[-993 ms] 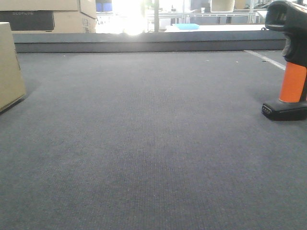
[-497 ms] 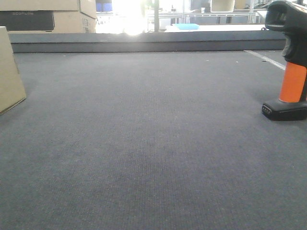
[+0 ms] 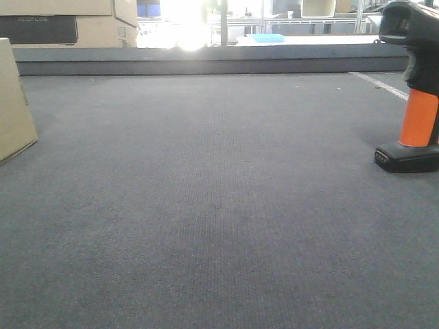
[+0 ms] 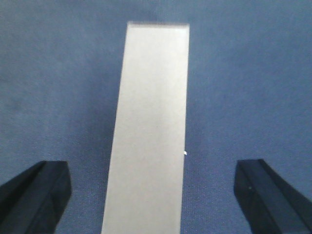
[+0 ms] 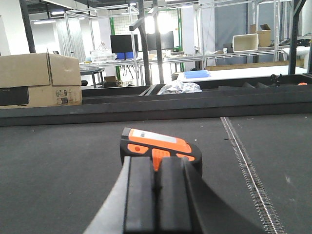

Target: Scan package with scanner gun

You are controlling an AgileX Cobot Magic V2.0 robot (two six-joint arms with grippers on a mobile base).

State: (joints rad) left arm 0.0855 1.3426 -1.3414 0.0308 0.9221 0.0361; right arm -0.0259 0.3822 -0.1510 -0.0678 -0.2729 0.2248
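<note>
The package (image 3: pixel 14 103), a plain tan box, stands at the far left edge of the front view on the grey mat. In the left wrist view I look down on its narrow top face (image 4: pixel 151 122). My left gripper (image 4: pixel 148 195) is open, its dark fingers (image 4: pixel 34 195) wide apart on either side of the box and clear of it. The scanner gun (image 3: pixel 418 103), black with an orange handle, stands upright on its foot at the far right. In the right wrist view its orange-and-black head (image 5: pixel 161 144) lies just beyond my right gripper (image 5: pixel 157 163), whose pads (image 5: pixel 140 195) are shut together.
Stacked cardboard boxes with a dark band (image 3: pixel 68 24) sit behind the mat's raised dark back rim (image 3: pixel 206 63). A white stitched line (image 5: pixel 248 165) runs along the mat's right side. Shelving, a blue tray (image 3: pixel 267 38) and tables stand beyond.
The package's visible corner has sunk a little and shifted slightly at the left edge, then stayed still. The scanner gun has not moved.
</note>
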